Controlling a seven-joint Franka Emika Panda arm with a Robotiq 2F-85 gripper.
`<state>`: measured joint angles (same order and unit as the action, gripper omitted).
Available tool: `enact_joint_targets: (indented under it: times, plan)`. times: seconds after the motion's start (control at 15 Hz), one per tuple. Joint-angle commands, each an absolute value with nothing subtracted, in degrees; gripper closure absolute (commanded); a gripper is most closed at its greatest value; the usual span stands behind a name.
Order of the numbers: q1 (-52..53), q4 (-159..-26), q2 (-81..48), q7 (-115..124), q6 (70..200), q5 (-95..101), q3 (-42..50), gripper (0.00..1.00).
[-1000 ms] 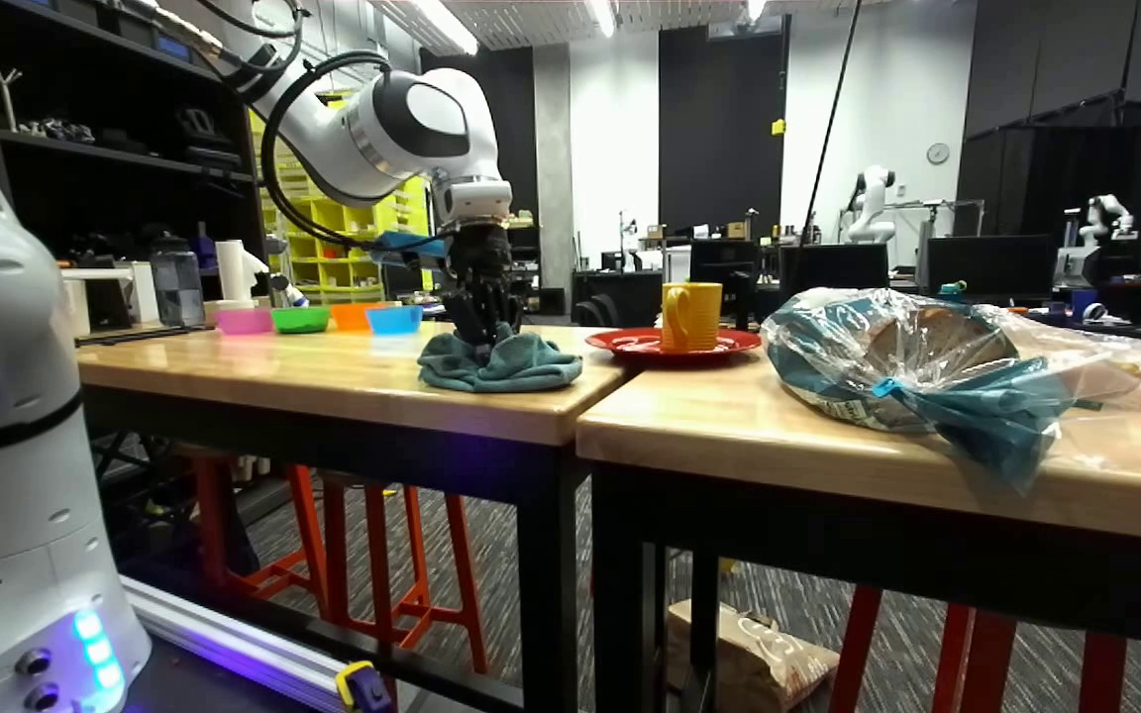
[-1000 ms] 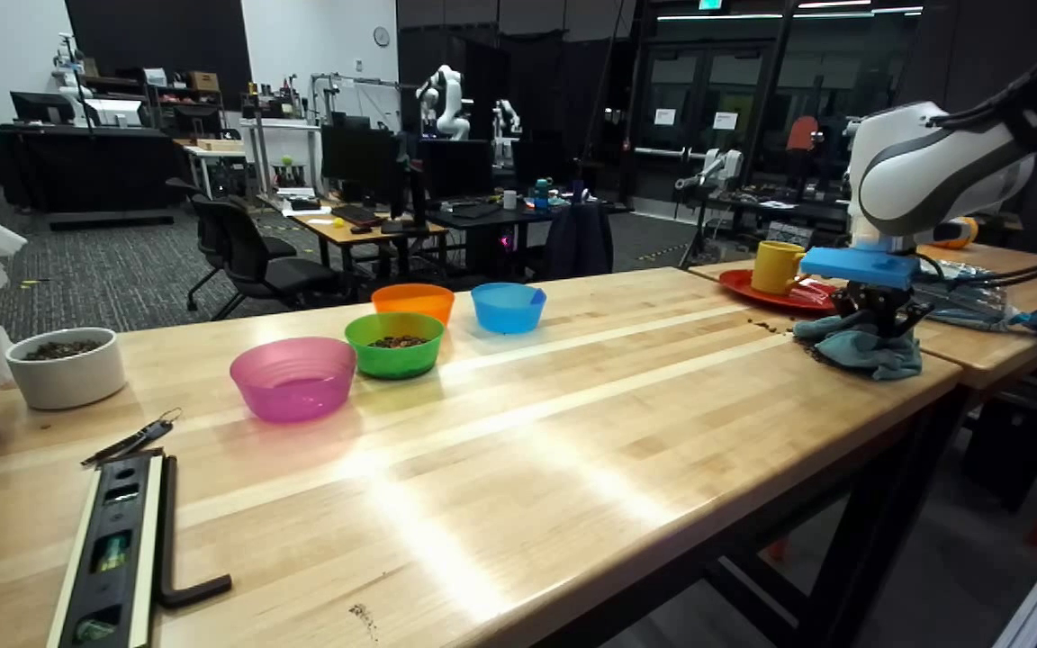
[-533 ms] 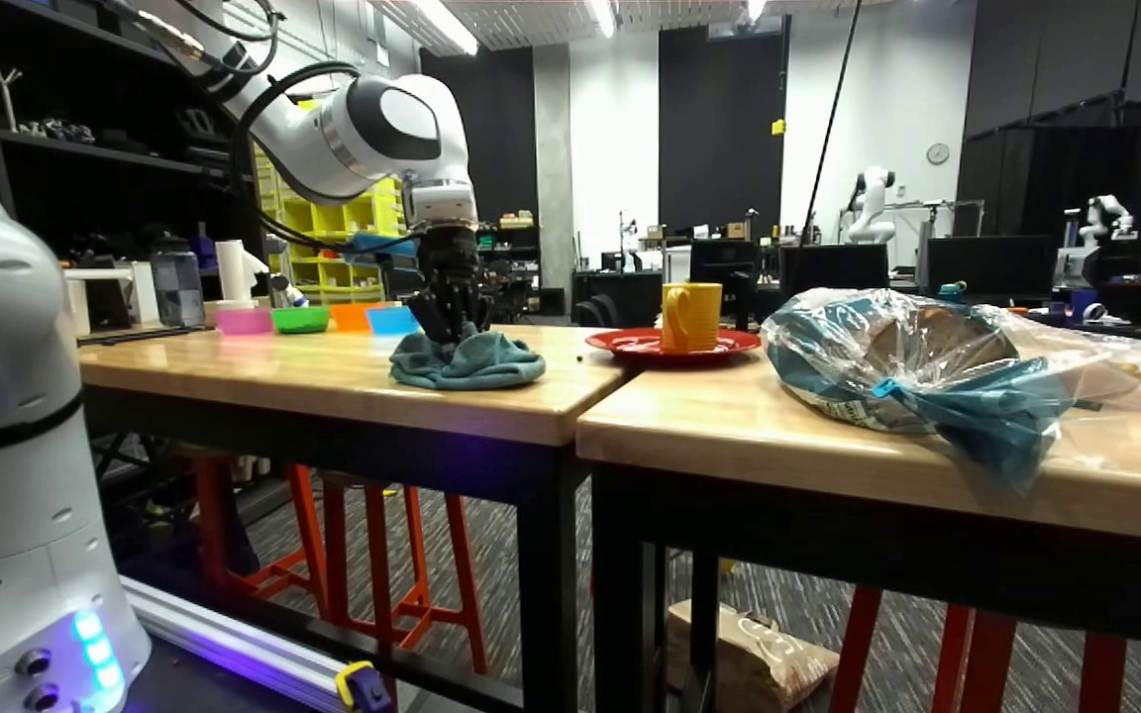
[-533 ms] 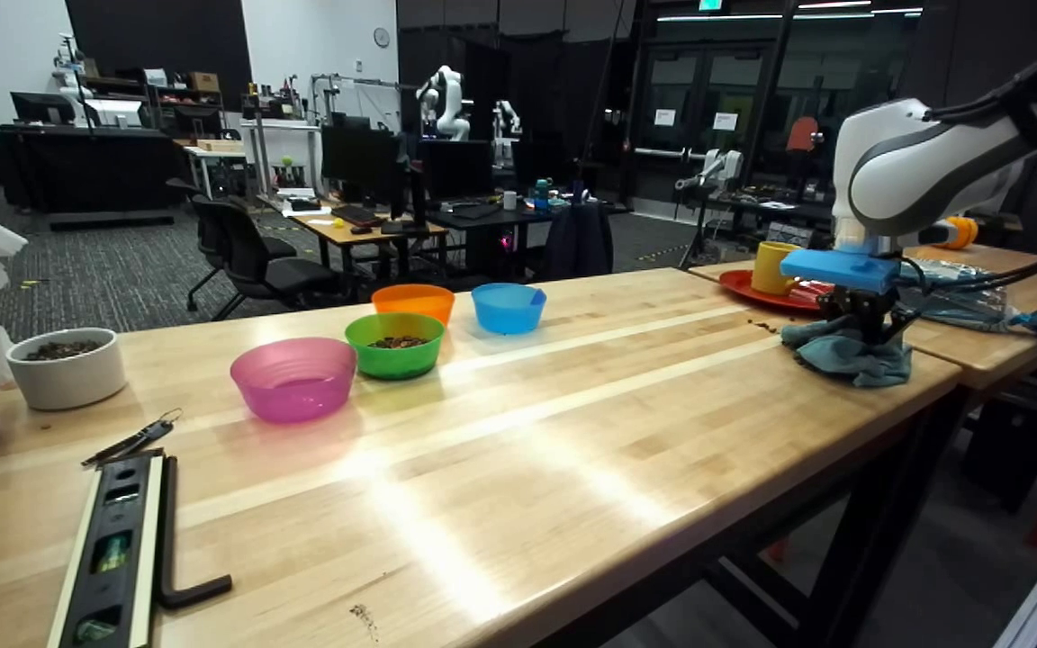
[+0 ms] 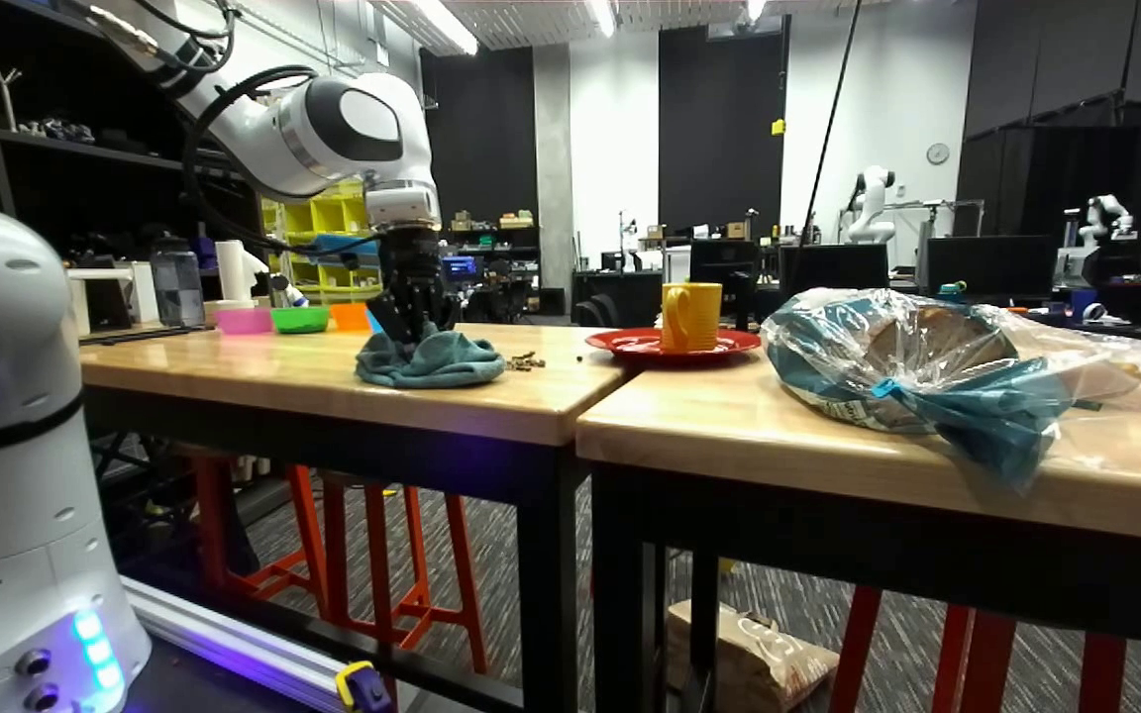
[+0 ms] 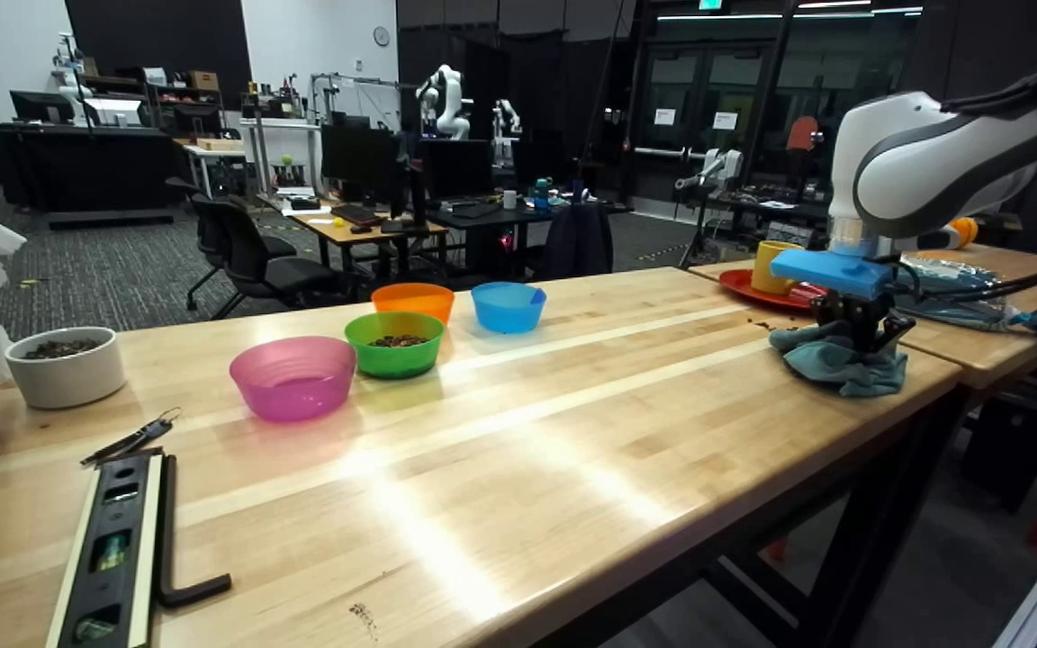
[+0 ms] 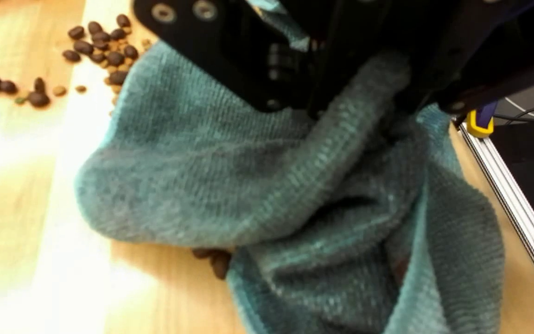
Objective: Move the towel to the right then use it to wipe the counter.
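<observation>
Wiping seems the step in hand: at left in the wrist view, dark bean-like pieces (image 7: 100, 45) lie loose on the surface (image 7: 165, 297), and the next stroke should sweep across them. At centre, the bunched towel (image 7: 202, 195) lies just beside them; at upper right, the pincer (image 7: 364, 88) stands narrow, gripping a raised towel fold.

Counter (image 6: 617, 396) lies open between towel (image 6: 829, 362) and obstructing blue bowl (image 6: 508, 311).

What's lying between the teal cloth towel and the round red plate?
Small brown bean-like bits, scattered on the pale wooden counter; both exterior views show them.
</observation>
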<state>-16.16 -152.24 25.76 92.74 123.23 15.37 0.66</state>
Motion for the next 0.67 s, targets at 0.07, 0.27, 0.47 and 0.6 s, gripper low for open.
enact_joint_targets:
  times: [0.07, 0.27, 0.47, 0.6]
  plan:
    - [-11.7, -160.4, 27.2, 95.6, 125.6, 8.8, -1.8, 0.96]
    - [-9.8, -161.4, 28.5, 95.5, 125.6, 6.2, -3.7, 0.96]
    - [-7.5, -162.0, 29.8, 95.7, 125.0, 3.4, -5.8, 0.96]
    - [-5.8, -162.4, 30.6, 95.6, 124.7, 1.6, -7.3, 0.96]
